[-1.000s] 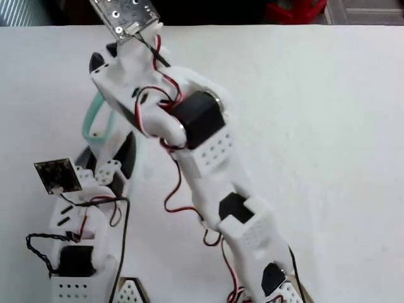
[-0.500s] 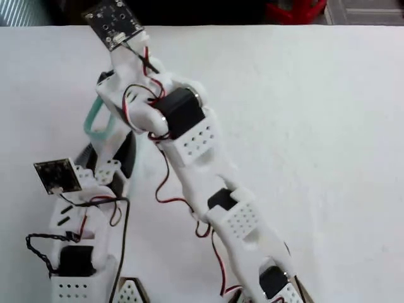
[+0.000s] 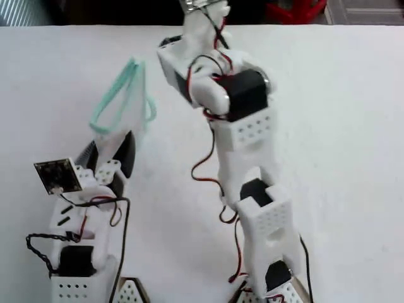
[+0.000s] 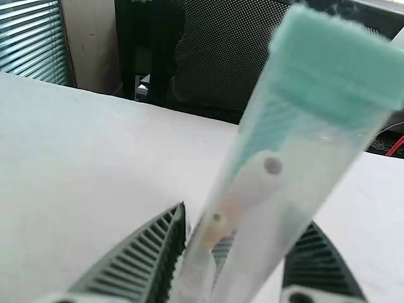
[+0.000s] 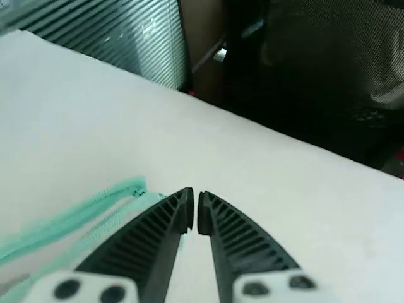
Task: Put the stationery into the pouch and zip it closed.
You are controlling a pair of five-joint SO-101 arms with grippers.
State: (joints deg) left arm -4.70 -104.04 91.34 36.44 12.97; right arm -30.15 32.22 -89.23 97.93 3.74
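Note:
A clear pouch with teal edging (image 3: 120, 101) stands up from my left gripper (image 3: 112, 140), which is shut on its lower end. In the left wrist view the pouch (image 4: 303, 126) rises between the two dark fingers (image 4: 145, 252). White pen-like stationery (image 4: 252, 183) shows inside it, and its teal top band (image 4: 341, 69) is at the far end. My right gripper (image 5: 194, 205) hovers beside the pouch's teal zipper edge (image 5: 82, 211), shut with nothing seen between its fingers. From above, the right arm (image 3: 233, 107) stretches toward the table's far edge, to the right of the pouch.
The white table (image 3: 341, 126) lies bare to the right of the arms. Dark furniture (image 5: 303, 76) and window blinds (image 5: 101, 31) stand beyond the table's far edge. Red wires (image 3: 208, 164) hang along the right arm.
The right arm swung right and toward the far edge, off the pouch. The pouch's teal edge, bunched under that arm before, now stands stretched out. The left arm kept still.

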